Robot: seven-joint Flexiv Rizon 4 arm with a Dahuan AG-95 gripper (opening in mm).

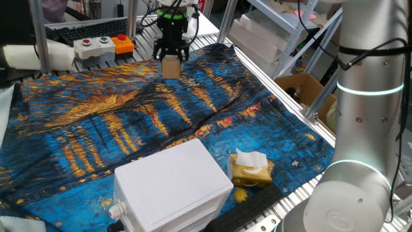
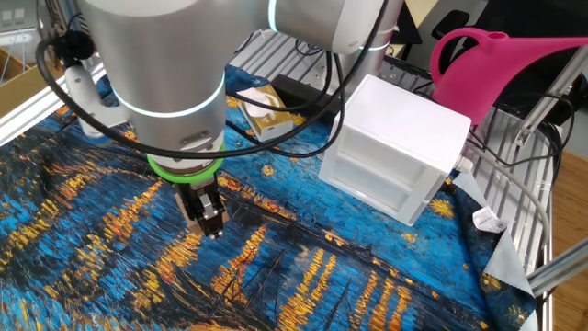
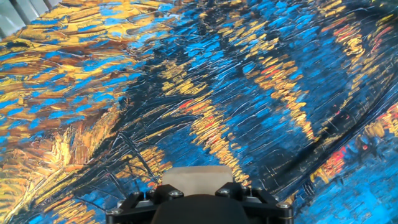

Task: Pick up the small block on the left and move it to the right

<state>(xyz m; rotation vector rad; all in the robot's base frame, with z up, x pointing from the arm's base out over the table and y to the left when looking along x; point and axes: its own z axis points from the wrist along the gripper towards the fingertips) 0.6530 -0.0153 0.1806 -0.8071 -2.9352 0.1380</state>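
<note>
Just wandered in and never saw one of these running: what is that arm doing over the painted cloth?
The robot arm's pincer is closed on a small tan wooden block and holds it well above the blue and gold painted cloth, near the far edge by the button box. It appears to be mid-carry, with the block not set down. On the near side of the table sit a big white plastic box and a yellow-brown tissue packet, both untouched.
</note>
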